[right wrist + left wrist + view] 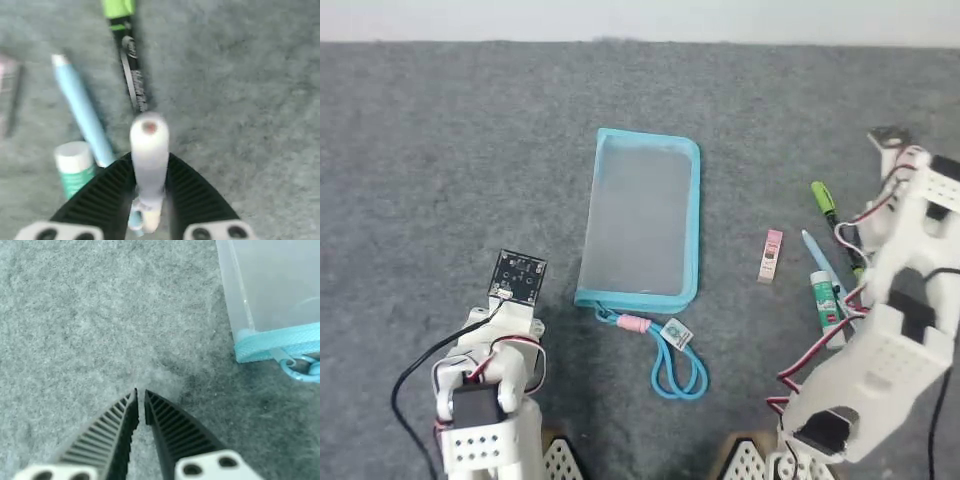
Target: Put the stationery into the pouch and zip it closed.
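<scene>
On grey felt (440, 130), left gripper (140, 395) at seven o'clock sits pinched together; right gripper (149, 159) at four clamps a tube (149, 137).

Looks like a robotics lab bench: grey felt table (430, 140), plain pale wall (640, 18), white arm (880, 370) trailing loose wires (807, 362).

High view: my right arm (880, 340) covers the 6 o'clock ends of the green-capped pen (822, 198) and blue pen (817, 258). Print on the tag (676, 333), at 6 o'clock of the pouch (640, 215), is too small to make out.
Left wrist view: pouch cut by the frame edge.
Right wrist view: white tube (149, 142) clamped in the right end effector (150, 161) is blurred and I can't tell its kind. Pink thing (7, 95) is smeared and cut by the frame edge.
</scene>
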